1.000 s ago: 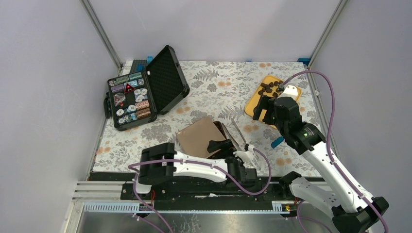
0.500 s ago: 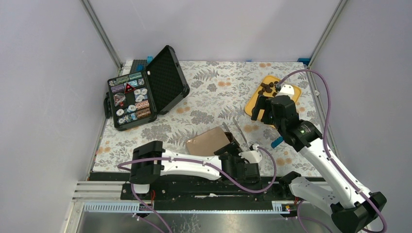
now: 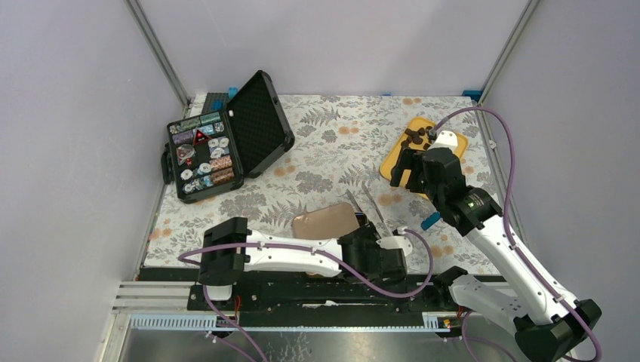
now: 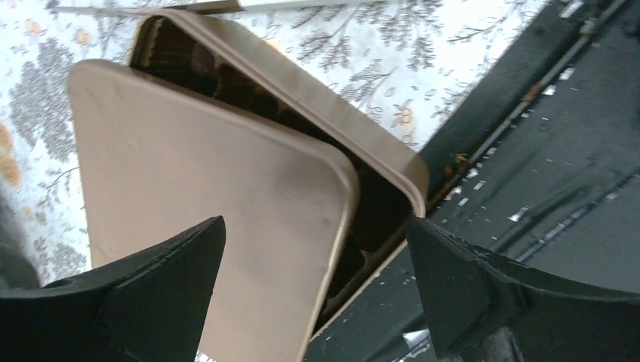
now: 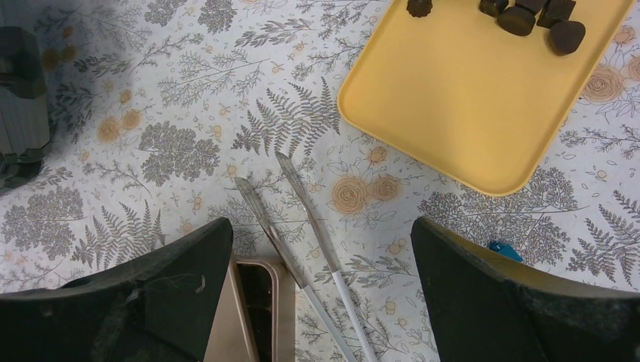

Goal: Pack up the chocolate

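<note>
Several dark chocolate pieces [image 3: 414, 136] lie at the far end of a yellow tray [image 3: 398, 161]; in the right wrist view the pieces [image 5: 528, 15] sit at the tray's [image 5: 453, 98] top edge. My right gripper [image 3: 406, 170] hovers open and empty over the tray's near corner [image 5: 321, 279]. A golden-brown tin [image 4: 377, 143] sits at the table's near edge, with a flat brown lid [image 4: 204, 196] lying askew over most of it. My left gripper [image 4: 317, 264] is open just above the lid and tin, holding nothing. It also shows in the top view [image 3: 368, 243].
Metal tongs [image 3: 370, 205] lie on the floral cloth between tin and tray, also in the right wrist view [image 5: 302, 219]. An open black case [image 3: 219, 147] of small items stands at the back left. A small blue object [image 5: 504, 249] lies near the tray. The black base rail [image 4: 528, 173] runs along the near edge.
The lid and tin have turned and slid together to the right and nearer, the lid still askew over the tin. My left gripper moved right and nearer. My right gripper shifted slightly toward the tray, then stayed.
</note>
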Action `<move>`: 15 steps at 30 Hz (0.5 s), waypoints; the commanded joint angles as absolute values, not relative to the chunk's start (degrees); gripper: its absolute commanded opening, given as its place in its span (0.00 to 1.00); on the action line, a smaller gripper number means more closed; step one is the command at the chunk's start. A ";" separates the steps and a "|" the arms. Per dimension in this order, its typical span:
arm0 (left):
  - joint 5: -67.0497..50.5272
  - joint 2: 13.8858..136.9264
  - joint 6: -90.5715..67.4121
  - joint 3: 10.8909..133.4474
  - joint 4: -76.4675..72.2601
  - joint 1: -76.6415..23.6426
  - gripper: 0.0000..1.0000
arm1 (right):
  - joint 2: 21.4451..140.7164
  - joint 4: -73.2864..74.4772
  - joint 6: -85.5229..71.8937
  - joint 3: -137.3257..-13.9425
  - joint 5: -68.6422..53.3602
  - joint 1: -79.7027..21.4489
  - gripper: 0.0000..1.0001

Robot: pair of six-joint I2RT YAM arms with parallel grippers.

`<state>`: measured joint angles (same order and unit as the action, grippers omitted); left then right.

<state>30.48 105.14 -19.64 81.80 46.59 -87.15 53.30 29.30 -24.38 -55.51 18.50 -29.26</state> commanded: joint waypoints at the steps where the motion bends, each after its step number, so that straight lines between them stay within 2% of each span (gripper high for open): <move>1: 22.79 102.28 -18.14 84.37 45.28 -86.96 0.99 | 51.87 29.16 -24.49 -56.42 19.06 -29.57 0.95; 7: 20.36 101.34 -17.67 84.42 44.95 -86.92 0.99 | 51.80 29.25 -24.47 -56.57 19.37 -29.62 0.95; 15: 14.93 93.94 -18.04 86.03 42.85 -86.03 0.99 | 51.66 29.48 -24.11 -56.73 20.71 -29.62 0.96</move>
<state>19.11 101.06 -17.93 82.65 46.19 -86.76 52.60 29.34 -24.36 -55.51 18.72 -29.26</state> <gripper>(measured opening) 0.985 0.951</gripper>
